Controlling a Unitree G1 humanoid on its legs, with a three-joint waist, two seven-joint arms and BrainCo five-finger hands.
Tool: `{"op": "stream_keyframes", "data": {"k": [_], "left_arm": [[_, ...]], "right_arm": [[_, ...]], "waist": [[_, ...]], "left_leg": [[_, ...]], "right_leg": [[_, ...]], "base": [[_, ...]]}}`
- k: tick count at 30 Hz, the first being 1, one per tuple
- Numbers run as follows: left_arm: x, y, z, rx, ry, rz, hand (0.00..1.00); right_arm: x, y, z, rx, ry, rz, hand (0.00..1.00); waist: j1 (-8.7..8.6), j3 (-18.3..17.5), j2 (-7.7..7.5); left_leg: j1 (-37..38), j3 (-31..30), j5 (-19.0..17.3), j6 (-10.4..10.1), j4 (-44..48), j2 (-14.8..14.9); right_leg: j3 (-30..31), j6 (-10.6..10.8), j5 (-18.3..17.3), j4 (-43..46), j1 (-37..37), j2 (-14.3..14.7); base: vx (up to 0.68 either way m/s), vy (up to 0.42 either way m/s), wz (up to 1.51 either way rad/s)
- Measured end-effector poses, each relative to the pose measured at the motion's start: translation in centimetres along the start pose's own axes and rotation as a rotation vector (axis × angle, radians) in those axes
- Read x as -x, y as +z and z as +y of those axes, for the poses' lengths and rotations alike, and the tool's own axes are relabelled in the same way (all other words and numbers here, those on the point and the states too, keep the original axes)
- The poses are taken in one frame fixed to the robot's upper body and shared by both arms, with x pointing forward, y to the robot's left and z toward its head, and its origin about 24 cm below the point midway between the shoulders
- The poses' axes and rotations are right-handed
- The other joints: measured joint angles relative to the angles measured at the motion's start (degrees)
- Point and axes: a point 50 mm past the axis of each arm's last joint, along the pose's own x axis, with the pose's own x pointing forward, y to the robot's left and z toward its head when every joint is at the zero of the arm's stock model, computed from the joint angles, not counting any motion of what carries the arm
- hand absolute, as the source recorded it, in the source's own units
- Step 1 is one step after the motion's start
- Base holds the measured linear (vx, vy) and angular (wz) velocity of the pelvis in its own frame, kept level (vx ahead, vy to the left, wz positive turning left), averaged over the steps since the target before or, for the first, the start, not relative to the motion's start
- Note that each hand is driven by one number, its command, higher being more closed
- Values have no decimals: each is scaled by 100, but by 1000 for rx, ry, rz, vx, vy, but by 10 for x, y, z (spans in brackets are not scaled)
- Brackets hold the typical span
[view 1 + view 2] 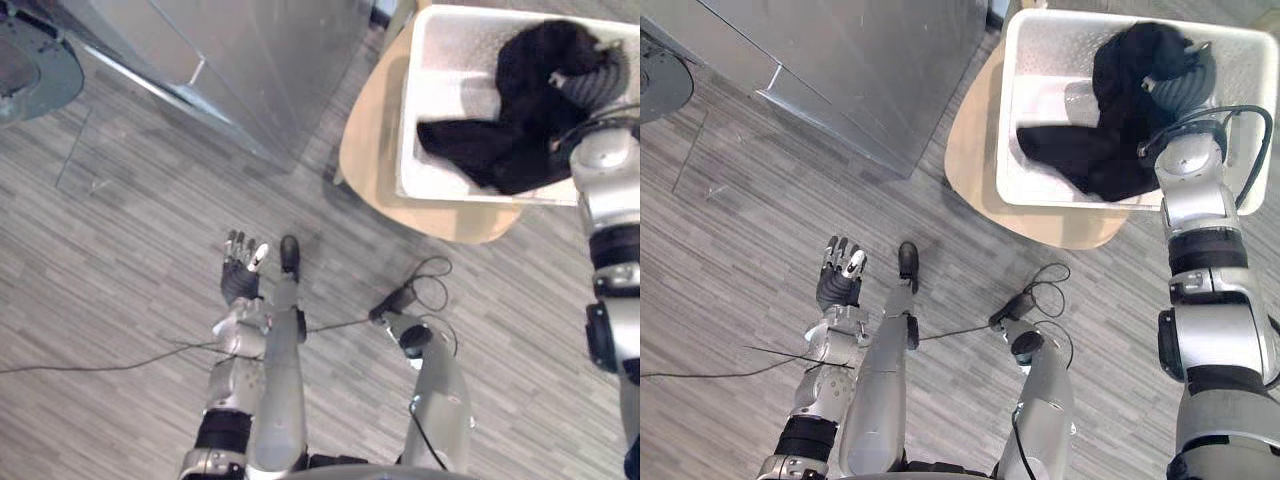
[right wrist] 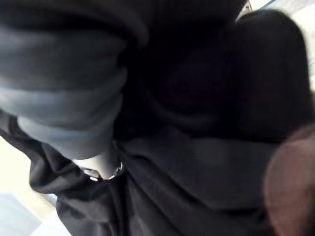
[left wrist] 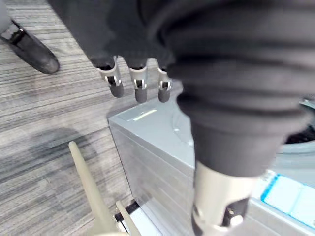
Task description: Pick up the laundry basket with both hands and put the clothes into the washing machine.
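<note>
A white laundry basket [image 1: 405, 150] rests on a wooden chair [image 1: 370, 150] at the right. Black clothes [image 1: 520, 130] lie heaped inside it. My right hand [image 1: 595, 80] reaches down into the basket and is pressed into the black clothes [image 2: 206, 162], which wrap round it. My left hand [image 1: 240, 275] hangs over the wooden floor, far left of the basket, open with straight fingers [image 3: 140, 88] and holding nothing. The grey metal washing machine [image 1: 230, 60] stands at the top, left of the chair.
The washing machine's round door hangs open at the far left. The machine's corner [image 3: 157, 147] stands close to a pale chair leg [image 3: 88, 187]. Striped wooden floor [image 1: 120, 250] spreads around my left hand.
</note>
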Motion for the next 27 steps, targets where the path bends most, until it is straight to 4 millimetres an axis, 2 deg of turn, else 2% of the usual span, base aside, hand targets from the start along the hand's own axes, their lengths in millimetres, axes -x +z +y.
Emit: {"op": "stream_keyframes", "data": {"k": [4, 7, 9, 12, 13, 16, 17, 18, 20, 23, 25, 27], "left_arm": [[10, 6, -4, -180, -78, -26, 0], [19, 15, -15, -367, -198, -77, 0], [21, 16, -22, -448, -271, -86, 0], [28, 11, -31, -531, -372, -74, 0], [31, 6, -36, -562, -415, -63, 0], [29, 2, -60, -621, -527, -97, 0], [26, 4, -73, -631, -569, -127, 0], [23, 6, -82, -635, -595, -154, 0], [15, 13, -108, -633, -658, -226, 0], [2, 9, -131, -690, -714, -257, 0], [-4, 2, -138, -751, -735, -245, 0], [-16, -7, -144, -843, -748, -216, 0]], "right_arm": [[24, -9, -9, -91, -82, -19, 100], [33, -2, -16, -141, -135, -66, 100], [33, -2, -16, -134, -136, -76, 100], [34, -2, -14, -125, -128, -84, 100], [34, -2, -13, -121, -125, -89, 100], [36, -1, -6, -137, -90, -87, 100], [38, -1, 1, -147, -55, -85, 100], [39, 1, 8, -151, -19, -91, 100], [43, 15, 16, -182, 26, -147, 100], [50, 34, 26, -236, 109, -238, 100], [53, 41, 28, -259, 141, -272, 100], [59, 53, 34, -297, 197, -325, 100]], "waist": [[-22, -3, -6], [-24, -409, -14], [-25, -529, -44], [-102, -809, -78], [-161, -939, -75], [-303, -1004, -124], [-385, -1166, -145], [-451, -1347, -165], [-564, -1450, -179], [-797, -1692, -185], [-870, -1793, -200], [-1059, -1822, -209]], "left_leg": [[679, 48, -267, 51, 104, -5], [999, 133, -314, 65, -44, -78], [1289, 204, -306, 65, -232, -97], [1658, 351, -232, 91, -539, -174], [1818, 417, -183, 109, -669, -202], [2395, 647, -170, 110, -895, -242], [2576, 761, -170, 111, -1054, -244], [2651, 873, -170, 111, -1132, -240], [2998, 1102, -170, 111, -1283, -241], [3300, 1317, -170, 109, -1480, -221], [3396, 1379, -170, 107, -1555, -200], [3516, 1420, -168, 99, -1562, -174]], "right_leg": [[-49, 32, -18, -254, 842, 60], [68, 141, -36, -477, 1117, 103], [207, 244, 24, -662, 1310, 182], [435, 348, 130, -912, 1509, 274], [534, 332, 231, -1036, 1595, 321], [815, 396, 444, -1439, 2022, 470], [958, 458, 522, -1609, 2098, 542], [1068, 431, 586, -1743, 2099, 596], [1292, 468, 717, -1986, 2277, 680], [1492, 460, 801, -2190, 2405, 796], [1580, 473, 831, -2229, 2406, 845], [1670, 474, 833, -2240, 2480, 887]], "base": [[56, -63, 8], [66, -55, 1], [71, -72, -8], [104, -48, -13], [165, -50, -25], [167, -8, -35], [136, 22, -43], [170, 29, -57], [133, 16, -57], [84, 29, -42], [65, 17, -28], [42, 13, -16]]}}
